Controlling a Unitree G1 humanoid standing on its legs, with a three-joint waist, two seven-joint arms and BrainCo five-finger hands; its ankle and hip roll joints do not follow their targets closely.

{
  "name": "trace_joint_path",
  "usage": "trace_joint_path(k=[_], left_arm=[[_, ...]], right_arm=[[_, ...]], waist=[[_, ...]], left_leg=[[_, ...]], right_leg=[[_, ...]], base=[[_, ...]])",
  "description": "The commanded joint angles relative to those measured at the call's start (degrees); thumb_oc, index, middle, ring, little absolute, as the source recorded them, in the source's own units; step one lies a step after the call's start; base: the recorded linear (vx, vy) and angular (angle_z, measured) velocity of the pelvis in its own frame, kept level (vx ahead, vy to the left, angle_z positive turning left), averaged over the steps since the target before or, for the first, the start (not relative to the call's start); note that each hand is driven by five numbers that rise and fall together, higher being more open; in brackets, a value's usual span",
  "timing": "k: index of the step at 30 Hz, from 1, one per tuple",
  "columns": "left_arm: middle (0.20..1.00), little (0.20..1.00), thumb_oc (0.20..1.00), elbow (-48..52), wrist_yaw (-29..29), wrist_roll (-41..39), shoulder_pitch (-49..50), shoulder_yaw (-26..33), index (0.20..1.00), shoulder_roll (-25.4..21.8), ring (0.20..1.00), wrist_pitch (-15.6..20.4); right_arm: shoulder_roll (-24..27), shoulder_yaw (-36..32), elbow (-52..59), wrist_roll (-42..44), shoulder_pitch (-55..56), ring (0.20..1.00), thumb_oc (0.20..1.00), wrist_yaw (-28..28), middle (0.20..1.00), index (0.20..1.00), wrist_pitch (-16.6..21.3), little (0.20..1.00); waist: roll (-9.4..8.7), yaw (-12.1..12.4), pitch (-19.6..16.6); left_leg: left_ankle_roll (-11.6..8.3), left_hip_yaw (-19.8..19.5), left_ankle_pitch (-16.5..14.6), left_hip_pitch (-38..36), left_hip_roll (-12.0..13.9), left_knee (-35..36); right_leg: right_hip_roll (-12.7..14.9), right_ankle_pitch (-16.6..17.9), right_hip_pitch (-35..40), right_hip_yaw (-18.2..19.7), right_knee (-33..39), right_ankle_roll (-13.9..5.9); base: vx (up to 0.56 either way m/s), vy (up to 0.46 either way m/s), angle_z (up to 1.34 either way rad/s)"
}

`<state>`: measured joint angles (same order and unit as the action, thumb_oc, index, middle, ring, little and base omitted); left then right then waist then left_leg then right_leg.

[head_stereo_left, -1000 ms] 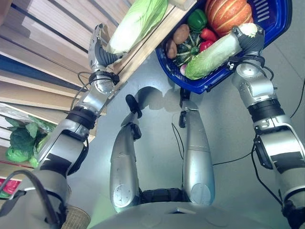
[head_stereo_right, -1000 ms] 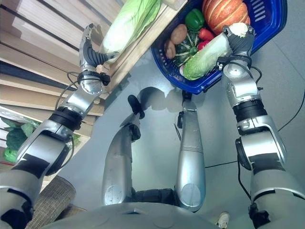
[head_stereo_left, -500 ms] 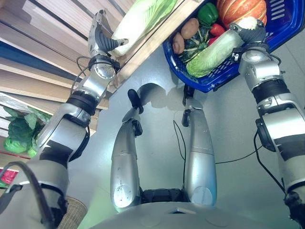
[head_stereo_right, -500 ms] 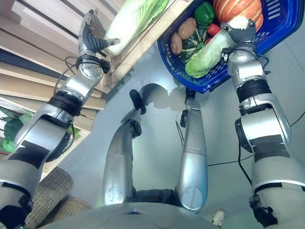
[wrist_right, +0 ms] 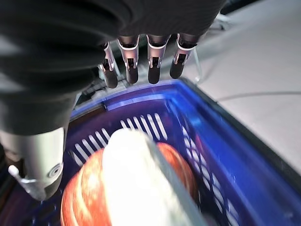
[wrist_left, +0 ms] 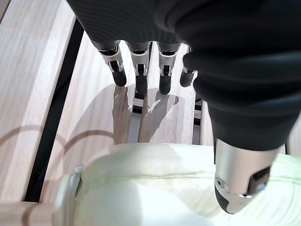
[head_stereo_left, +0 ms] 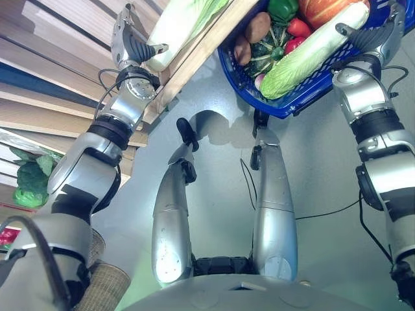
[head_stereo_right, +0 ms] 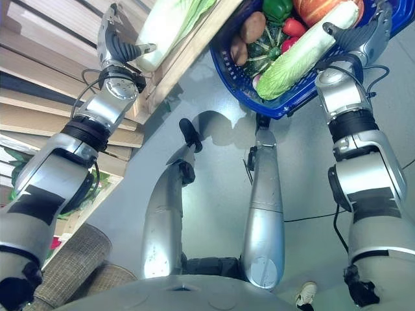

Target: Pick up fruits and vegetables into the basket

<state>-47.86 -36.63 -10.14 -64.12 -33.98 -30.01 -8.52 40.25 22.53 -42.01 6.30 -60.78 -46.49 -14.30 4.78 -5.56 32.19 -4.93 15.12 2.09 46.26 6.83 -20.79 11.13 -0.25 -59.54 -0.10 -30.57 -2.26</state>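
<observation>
Upper right: right hand (wrist_right: pixel 42 155) spread wide, empty, above pale green napa cabbage (head_stereo_left: pixel 311 53) lying in blue plastic basket (head_stereo_left: pixel 295 103). Upper left: left hand (wrist_left: pixel 235 155) fingers straight over second pale cabbage (head_stereo_left: pixel 178 24) on wooden shelf (head_stereo_left: pixel 194 61).

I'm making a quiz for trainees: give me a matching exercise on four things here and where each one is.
Things:
1. pumpkin
2. long cabbage
3. pale cabbage
4. left hand

Places:
A. on the wooden shelf
B. open, above the pale cabbage
C. lying across the blue basket
D. in the basket, under the long cabbage's white end

Pairs: 1-D, 2-C, 3-A, 4-B
</observation>
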Motion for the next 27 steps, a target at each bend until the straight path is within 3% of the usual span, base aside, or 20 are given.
trace_joint_path(k=[1, 2, 6, 15, 27], left_arm=[[1.000, 1.000, 1.000, -5.4, 4.4, -3.0, 0.2, 2.2, 1.000, 1.2, 1.000, -2.6], [1.000, 1.000, 1.000, -6.0, 5.3, -3.7, 1.1, 3.4, 1.000, 1.2, 1.000, -3.5], [1.000, 1.000, 1.000, -7.3, 6.9, -5.3, 3.3, 6.1, 1.000, 0.7, 1.000, -4.5], [1.000, 1.000, 1.000, -12.2, 12.2, -13.5, 7.1, 12.2, 1.000, -0.6, 1.000, -4.9], [1.000, 1.000, 1.000, -16.0, 18.6, -24.9, 10.0, 17.2, 1.000, -1.0, 1.000, -5.5]], right_arm=[[2.7, -0.9, 7.1, -4.4, 5.2, 1.000, 1.000, -2.8, 1.000, 1.000, 1.8, 1.000], [2.9, -2.7, 13.2, -5.5, 9.8, 1.000, 1.000, -1.1, 1.000, 1.000, 4.0, 1.000], [2.4, -5.7, 24.2, -7.6, 19.2, 1.000, 1.000, 2.4, 1.000, 1.000, 6.4, 1.000], [0.4, -9.1, 34.8, -9.4, 32.9, 1.000, 1.000, 8.2, 1.000, 1.000, 13.7, 1.000], [0.9, -9.0, 40.9, -9.2, 38.2, 1.000, 1.000, 15.0, 1.000, 1.000, 12.8, 1.000]], waist=[[4.30, -6.4, -2.4], [4.10, -7.8, -2.4], [3.16, -10.1, -2.4], [1.09, -13.7, -2.4], [-0.72, -15.0, -2.4]], left_leg=[[-2.44, 0.1, -3.9, 0.2, 0.0, -3.1], [-2.65, 0.7, -3.9, -0.3, 0.2, -2.8], [-3.03, 1.9, -3.9, -1.3, 0.6, -2.9], [-3.19, 4.4, -4.0, -2.5, 1.7, -3.3], [-2.71, 5.1, -4.5, -1.8, 2.5, -4.7]], right_leg=[[-4.3, -5.3, 3.0, -0.2, -1.1, -2.21], [-4.4, -5.4, 3.1, 0.4, -1.1, -2.17], [-4.8, -5.5, 3.3, 1.5, -1.4, -2.03], [-5.5, -5.6, 3.9, 2.8, -1.1, -1.87], [-6.4, -6.3, 3.6, 3.3, -1.8, -1.39]], base=[[0.03, 0.130, -0.13], [0.03, 0.132, -0.15], [0.04, 0.125, -0.18], [0.03, 0.053, -0.15], [0.02, 0.016, -0.12]])
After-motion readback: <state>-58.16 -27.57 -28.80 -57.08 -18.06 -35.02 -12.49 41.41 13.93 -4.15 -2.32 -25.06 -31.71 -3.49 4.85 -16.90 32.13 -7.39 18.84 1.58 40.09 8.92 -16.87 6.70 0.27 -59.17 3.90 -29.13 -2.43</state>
